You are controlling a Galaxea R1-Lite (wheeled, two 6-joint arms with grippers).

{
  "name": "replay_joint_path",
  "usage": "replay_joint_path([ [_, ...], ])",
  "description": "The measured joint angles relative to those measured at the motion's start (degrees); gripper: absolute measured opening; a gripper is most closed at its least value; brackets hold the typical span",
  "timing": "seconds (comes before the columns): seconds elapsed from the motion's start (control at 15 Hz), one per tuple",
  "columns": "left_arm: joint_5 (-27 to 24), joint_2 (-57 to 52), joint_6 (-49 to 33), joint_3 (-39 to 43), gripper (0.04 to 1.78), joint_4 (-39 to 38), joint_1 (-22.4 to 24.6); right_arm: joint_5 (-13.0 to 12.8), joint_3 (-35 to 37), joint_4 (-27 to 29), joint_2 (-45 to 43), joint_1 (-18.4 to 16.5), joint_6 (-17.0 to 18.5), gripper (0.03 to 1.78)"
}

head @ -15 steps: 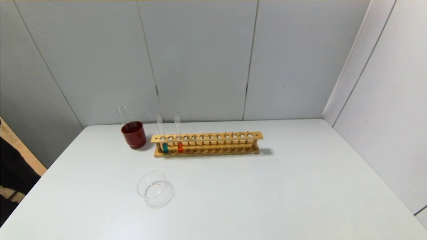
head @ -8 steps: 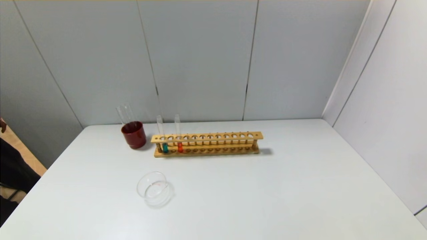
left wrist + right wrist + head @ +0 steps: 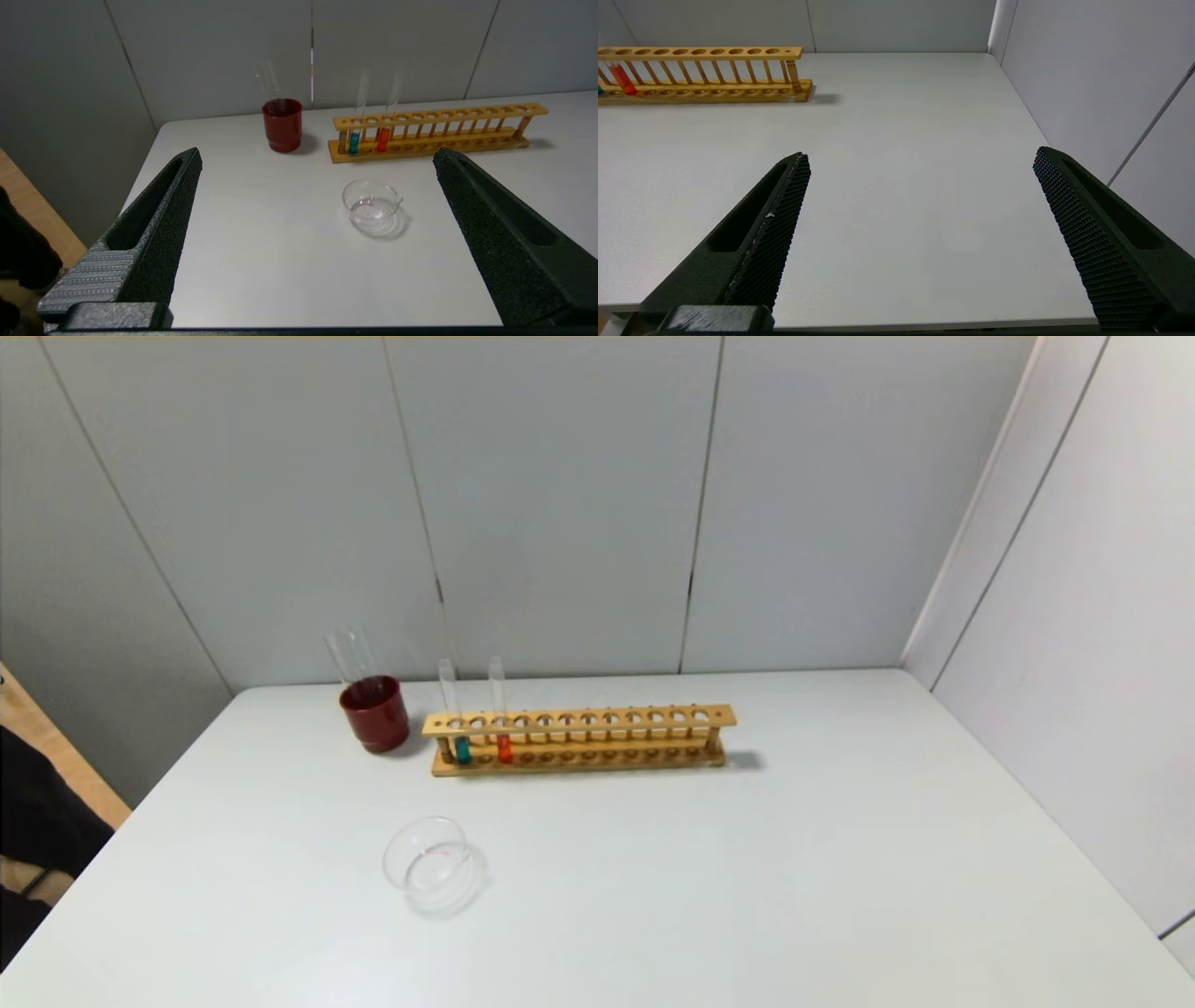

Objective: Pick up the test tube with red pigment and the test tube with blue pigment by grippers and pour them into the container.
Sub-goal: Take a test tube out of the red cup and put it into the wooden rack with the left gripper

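Observation:
The test tube with blue pigment [image 3: 461, 749] and the test tube with red pigment [image 3: 504, 748] stand upright at the left end of a wooden rack [image 3: 579, 739]; both show in the left wrist view, blue [image 3: 354, 142] and red [image 3: 382, 139]. The clear glass container [image 3: 431, 864] sits on the table in front of the rack, also in the left wrist view [image 3: 371, 209]. My left gripper [image 3: 317, 156] is open and empty, held back at the table's near left edge. My right gripper [image 3: 920, 158] is open and empty at the near right edge. Neither gripper shows in the head view.
An opaque dark red cup [image 3: 374, 713] with colourless tubes [image 3: 350, 655] stands left of the rack. The white table [image 3: 747, 877] is bounded by grey walls behind and to the right. A dark shape [image 3: 37, 821] lies past the table's left edge.
The dark shape past the table's left edge has shifted slightly. The tubes, rack and container have not moved.

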Motion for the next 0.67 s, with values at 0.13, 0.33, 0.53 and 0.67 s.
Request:
replay_joint_path([
  [0.13, 0.0, 8.3, -0.2, -6.6, 1.75, -1.2, -2.8, 0.0, 0.0, 0.0, 0.0, 0.0, 0.0, 1.75],
  [0.33, -0.4, 22.0, -0.2, -13.0, 1.75, -6.9, -5.0, 0.0, 0.0, 0.0, 0.0, 0.0, 0.0, 1.75],
  [0.53, -1.7, 35.7, 0.0, -16.3, 1.75, -16.4, -5.8, 0.0, 0.0, 0.0, 0.0, 0.0, 0.0, 1.75],
  [0.67, -2.7, 44.2, 0.1, -17.7, 1.75, -21.5, -5.8, 0.0, 0.0, 0.0, 0.0, 0.0, 0.0, 1.75],
])
